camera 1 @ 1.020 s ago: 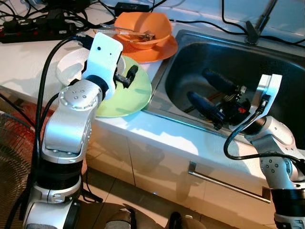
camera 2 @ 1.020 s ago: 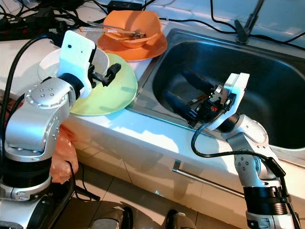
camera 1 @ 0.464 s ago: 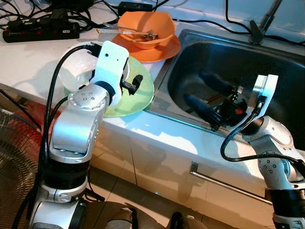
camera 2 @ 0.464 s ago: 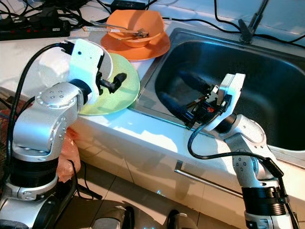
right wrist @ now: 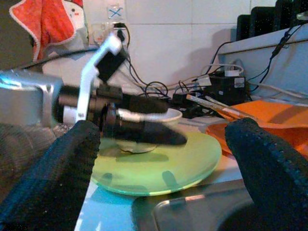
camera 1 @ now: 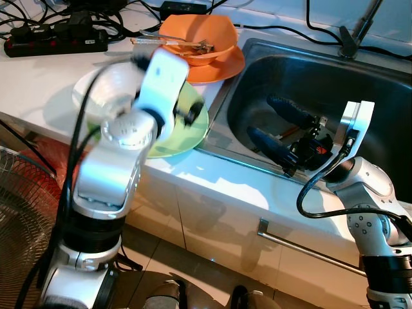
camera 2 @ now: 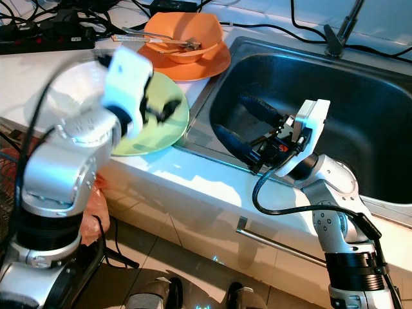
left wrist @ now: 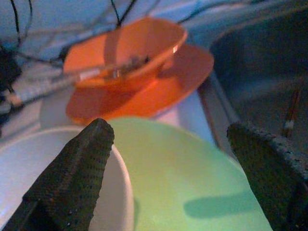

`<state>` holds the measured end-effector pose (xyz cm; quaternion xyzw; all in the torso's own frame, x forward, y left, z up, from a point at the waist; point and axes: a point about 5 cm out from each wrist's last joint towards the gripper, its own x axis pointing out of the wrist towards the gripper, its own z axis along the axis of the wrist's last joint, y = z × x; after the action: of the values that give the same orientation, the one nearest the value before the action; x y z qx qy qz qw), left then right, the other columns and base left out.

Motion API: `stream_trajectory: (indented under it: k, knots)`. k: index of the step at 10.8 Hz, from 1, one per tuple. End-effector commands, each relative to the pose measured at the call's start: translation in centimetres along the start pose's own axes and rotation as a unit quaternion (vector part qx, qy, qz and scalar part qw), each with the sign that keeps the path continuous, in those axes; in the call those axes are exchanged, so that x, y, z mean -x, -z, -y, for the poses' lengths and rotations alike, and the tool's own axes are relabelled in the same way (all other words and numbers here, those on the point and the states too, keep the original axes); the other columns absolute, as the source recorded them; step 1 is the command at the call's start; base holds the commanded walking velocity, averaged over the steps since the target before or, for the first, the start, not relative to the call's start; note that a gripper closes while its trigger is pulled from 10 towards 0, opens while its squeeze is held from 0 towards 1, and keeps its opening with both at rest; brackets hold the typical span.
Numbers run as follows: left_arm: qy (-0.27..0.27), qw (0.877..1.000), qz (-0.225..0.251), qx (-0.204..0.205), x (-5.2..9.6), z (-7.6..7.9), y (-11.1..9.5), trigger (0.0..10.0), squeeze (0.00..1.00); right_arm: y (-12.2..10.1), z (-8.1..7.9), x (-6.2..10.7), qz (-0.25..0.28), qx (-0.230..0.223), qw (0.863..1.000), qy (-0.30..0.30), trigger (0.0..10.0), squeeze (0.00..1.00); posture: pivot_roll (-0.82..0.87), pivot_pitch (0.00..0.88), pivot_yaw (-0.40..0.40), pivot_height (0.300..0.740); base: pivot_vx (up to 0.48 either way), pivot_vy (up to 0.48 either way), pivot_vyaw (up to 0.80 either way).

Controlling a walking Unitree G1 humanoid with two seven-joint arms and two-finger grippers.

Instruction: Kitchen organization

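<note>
the green plate (camera 1: 183,132) lies at the tabletop's (camera 1: 38,74) front edge, just beside the sink's (camera 1: 360,84) left rim, with a white bowl (camera 1: 106,90) touching it on its far-left side and an orange bowl (camera 1: 196,35) on an orange plate (camera 1: 222,67) behind it toward the back edge, a utensil resting in that bowl. the dishes are already stacked, so the tidying seems well along, though all are still out. the left claw (left wrist: 178,159) hovers over the green plate, fingers spread wide, holding nothing. the right claw (camera 1: 278,129) hangs above the sink, fingers spread apart and empty.
</note>
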<state>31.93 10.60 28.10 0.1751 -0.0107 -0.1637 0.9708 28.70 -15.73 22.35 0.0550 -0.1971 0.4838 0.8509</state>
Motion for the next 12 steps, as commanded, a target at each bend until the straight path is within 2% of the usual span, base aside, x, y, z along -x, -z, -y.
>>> stream_trajectory:
  k: [1, 2, 3, 4, 6, 7, 9, 10, 11, 12]
  knots:
    - [-0.003, 1.000, 0.019, -0.003, 0.2, -0.3, -0.9, 10.0, 0.00, -0.1, 0.0, 0.0, 0.003, 0.008, 1.000, -0.007, 10.0, 0.00, 0.13, 0.161, 0.028, 0.740, 0.000, 0.000, 0.00]
    - [-0.011, 0.998, 0.056, 0.012, 0.5, -1.1, -2.0, 10.0, 0.00, -0.1, -0.1, -0.1, 0.005, 0.007, 1.000, -0.007, 10.0, 0.00, 0.14, 0.159, 0.031, 0.740, 0.000, 0.000, 0.00]
    - [-0.005, 0.996, 0.079, 0.049, 0.7, -1.7, -2.8, 10.0, 0.00, 0.0, -0.1, -0.1, 0.004, 0.007, 1.000, -0.007, 10.0, 0.00, 0.14, 0.160, 0.030, 0.740, 0.000, 0.000, 0.00]
    - [-0.025, 0.995, 0.079, 0.062, 1.0, -3.6, -2.7, 10.0, 0.00, 0.0, -0.1, 0.0, 0.004, 0.006, 1.000, -0.007, 10.0, 0.00, 0.14, 0.163, 0.031, 0.740, 0.000, 0.000, 0.00]
    - [-0.068, 0.995, 0.058, 0.050, 2.0, -8.2, -1.3, 10.0, 0.00, 0.1, -0.1, 0.0, 0.005, 0.006, 1.000, -0.006, 10.0, 0.00, 0.15, 0.165, 0.035, 0.740, 0.000, 0.000, 0.00]
    - [-0.106, 0.993, 0.021, 0.049, 3.0, -12.5, 0.7, 10.0, 0.00, 0.3, -0.2, -0.1, 0.002, 0.006, 1.000, -0.007, 10.0, 0.00, 0.15, 0.165, 0.035, 0.740, 0.000, 0.000, 0.00]
    - [-0.147, 0.987, -0.026, 0.054, 4.2, -16.5, 2.9, 10.0, 0.00, 0.3, -0.2, -0.2, 0.004, 0.005, 1.000, -0.007, 10.0, 0.00, 0.15, 0.164, 0.035, 0.740, 0.000, 0.000, 0.00]
    - [-0.178, 0.981, -0.036, 0.073, 4.8, -17.9, 3.4, 10.0, 0.00, 0.3, -0.3, -0.2, 0.004, 0.003, 1.000, -0.007, 10.0, 0.00, 0.15, 0.167, 0.033, 0.740, 0.000, 0.000, 0.00]
    - [-0.182, 0.975, -0.028, 0.122, 4.4, -18.0, 4.0, 10.0, 0.00, 0.4, -0.4, -0.2, 0.005, 0.000, 1.000, -0.007, 10.0, 0.00, 0.16, 0.168, 0.033, 0.740, 0.000, 0.000, 0.00]
    - [-0.171, 0.976, -0.036, 0.126, 4.0, -17.6, 4.9, 10.0, 0.00, 0.5, -0.4, -0.4, 0.004, 0.000, 1.000, -0.008, 10.0, 0.00, 0.15, 0.168, 0.029, 0.740, 0.000, 0.000, 0.00]
